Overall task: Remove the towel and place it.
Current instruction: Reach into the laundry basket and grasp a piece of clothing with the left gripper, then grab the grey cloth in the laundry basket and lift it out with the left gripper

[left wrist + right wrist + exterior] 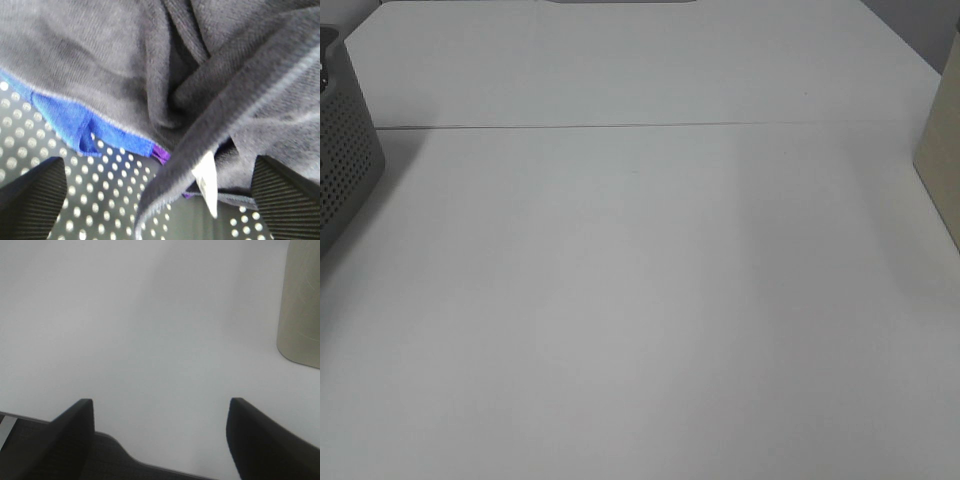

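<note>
my left gripper (157, 202) points down into the grey perforated basket (345, 170) at the high view's left edge, jaws spread wide, the dark towel (100, 60) bunched between them, unclamped. my right gripper (165, 440) hovers over the white table (150, 330), jaws apart, empty.

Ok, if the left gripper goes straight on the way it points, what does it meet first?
Most likely the towel: its hemmed fold lies between the fingers of the open left gripper, in front of the perforated basket. Exact depth is unclear.

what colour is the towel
The towel is very dark navy, seen best in the left wrist view.
</note>
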`<action>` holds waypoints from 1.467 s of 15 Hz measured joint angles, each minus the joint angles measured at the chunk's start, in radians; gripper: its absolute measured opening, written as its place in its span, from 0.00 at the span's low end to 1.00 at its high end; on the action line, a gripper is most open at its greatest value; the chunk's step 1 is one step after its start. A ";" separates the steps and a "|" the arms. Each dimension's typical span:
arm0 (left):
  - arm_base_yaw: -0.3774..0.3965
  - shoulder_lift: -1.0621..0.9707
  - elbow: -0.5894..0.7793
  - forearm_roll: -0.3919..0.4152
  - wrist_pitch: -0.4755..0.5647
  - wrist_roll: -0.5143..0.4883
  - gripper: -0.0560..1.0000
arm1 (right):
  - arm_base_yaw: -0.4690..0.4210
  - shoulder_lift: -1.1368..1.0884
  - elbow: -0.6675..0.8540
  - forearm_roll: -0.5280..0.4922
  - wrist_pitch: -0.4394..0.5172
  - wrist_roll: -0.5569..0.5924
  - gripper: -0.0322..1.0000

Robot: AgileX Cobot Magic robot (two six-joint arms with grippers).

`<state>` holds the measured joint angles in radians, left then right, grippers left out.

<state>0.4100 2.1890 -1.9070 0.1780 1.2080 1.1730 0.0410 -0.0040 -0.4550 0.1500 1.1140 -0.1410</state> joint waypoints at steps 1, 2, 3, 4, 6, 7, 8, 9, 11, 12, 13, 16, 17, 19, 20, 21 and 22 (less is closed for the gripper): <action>0.000 0.012 -0.001 0.000 0.001 0.008 0.94 | 0.000 0.000 0.000 0.000 0.000 0.000 0.72; 0.000 0.022 -0.001 0.000 0.003 0.011 0.93 | 0.000 0.000 0.000 0.000 0.000 0.000 0.72; 0.000 0.032 -0.001 -0.002 0.004 0.013 0.91 | 0.000 0.000 0.000 0.000 0.000 0.000 0.72; 0.000 0.035 -0.001 -0.002 0.004 0.013 0.86 | 0.000 0.000 0.000 0.000 0.000 0.000 0.72; 0.000 0.036 -0.001 -0.022 0.004 0.006 0.68 | 0.000 0.000 0.000 0.000 0.000 0.000 0.72; 0.000 0.036 -0.001 -0.037 0.004 -0.021 0.55 | 0.000 0.000 0.000 0.000 0.000 0.000 0.72; 0.000 0.036 -0.001 -0.046 0.004 -0.040 0.42 | 0.000 0.000 0.000 0.000 0.000 0.000 0.72; 0.000 0.036 -0.001 -0.054 0.004 -0.073 0.33 | 0.000 0.000 0.000 0.000 0.000 0.000 0.72; 0.000 0.036 -0.001 -0.056 0.004 -0.130 0.27 | 0.000 0.000 0.000 0.000 0.000 0.000 0.72; 0.000 0.036 -0.001 -0.057 0.004 -0.152 0.26 | 0.000 0.000 0.000 0.000 0.000 0.000 0.72; 0.000 0.036 -0.001 -0.058 0.004 -0.168 0.26 | 0.000 0.000 0.000 0.000 0.000 0.000 0.72; 0.000 0.036 -0.001 -0.058 0.004 -0.169 0.15 | 0.000 0.000 0.000 0.000 0.000 0.000 0.72; 0.000 0.035 -0.001 -0.051 0.004 -0.159 0.05 | 0.000 0.000 0.000 0.000 0.000 0.000 0.72; -0.019 0.004 -0.001 -0.046 0.005 -0.159 0.05 | 0.000 0.000 0.000 0.000 0.000 0.000 0.72; -0.039 -0.034 -0.001 -0.044 0.005 -0.159 0.05 | 0.000 0.000 0.000 0.000 0.000 0.000 0.72; -0.063 -0.087 -0.001 -0.046 0.005 -0.159 0.05 | 0.000 0.000 0.000 0.000 0.000 0.000 0.72; -0.093 -0.141 -0.001 -0.055 0.006 -0.160 0.05 | 0.000 0.000 0.000 0.000 0.000 0.000 0.72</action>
<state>0.3170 2.0480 -1.9080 0.1230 1.2140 1.0130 0.0410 -0.0040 -0.4550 0.1500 1.1140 -0.1410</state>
